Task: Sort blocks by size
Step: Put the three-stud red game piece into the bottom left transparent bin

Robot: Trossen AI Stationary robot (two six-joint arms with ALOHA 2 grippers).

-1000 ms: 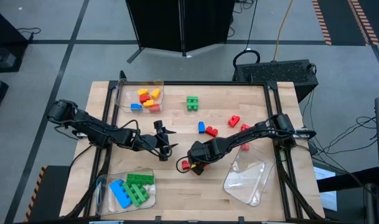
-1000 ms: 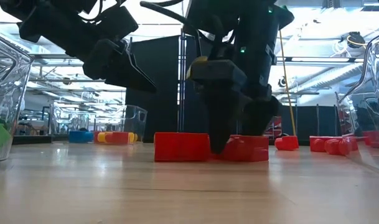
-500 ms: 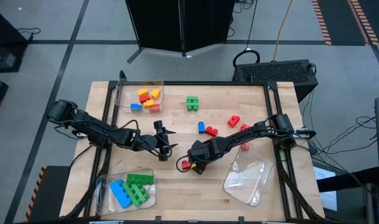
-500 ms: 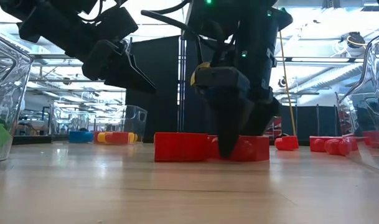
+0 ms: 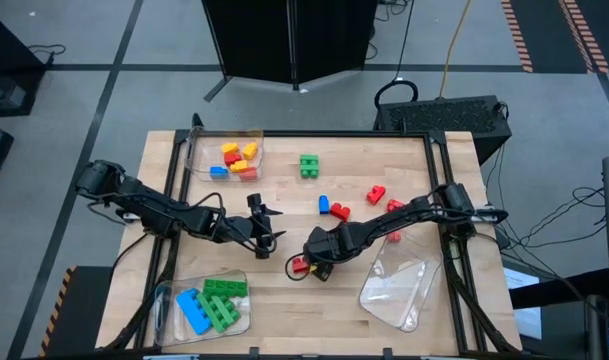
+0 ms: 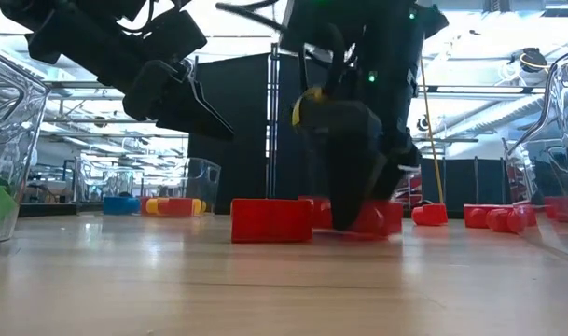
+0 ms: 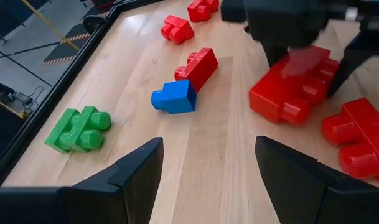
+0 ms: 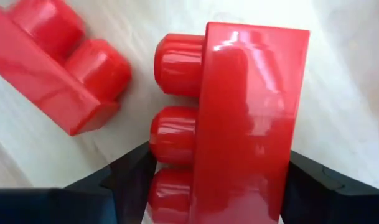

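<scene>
A: Left side first, what's there?
B: Far-left tray (image 5: pixel 197 150) w/ yellow, orange, red & blue blocks (image 5: pixel 235 159). Near-left tray (image 5: pixel 170 305) w/ a long blue block (image 5: pixel 192 311) & green blocks (image 5: pixel 221 299).
A: Left gripper (image 5: pixel 268 238)?
B: Hovering off the table, approx centre, fingers (image 7: pixel 136 171) apart, nothing between them.
A: Mid table?
B: Green block (image 5: pixel 309 166) lying alone at the far side. Small blue block (image 5: pixel 324 204) touching a red block (image 5: pixel 340 211) just right of it.
A: Right gripper (image 5: pixel 319 264)?
B: Down at the table near centre, jaws either side of a medium red block (image 8: pixel 245 118). Fingers (image 8: pixel 136 177) sit along its sides; can't tell if they're clamped or just close. A second red block (image 5: pixel 298 265) lies just left of it, slightly apart.
A: Right side?
B: Two more red blocks (image 5: pixel 375 194) further right, then one (image 5: pixel 393 236) at the edge of the clear tray (image 5: pixel 396 292) near-right.
</scene>
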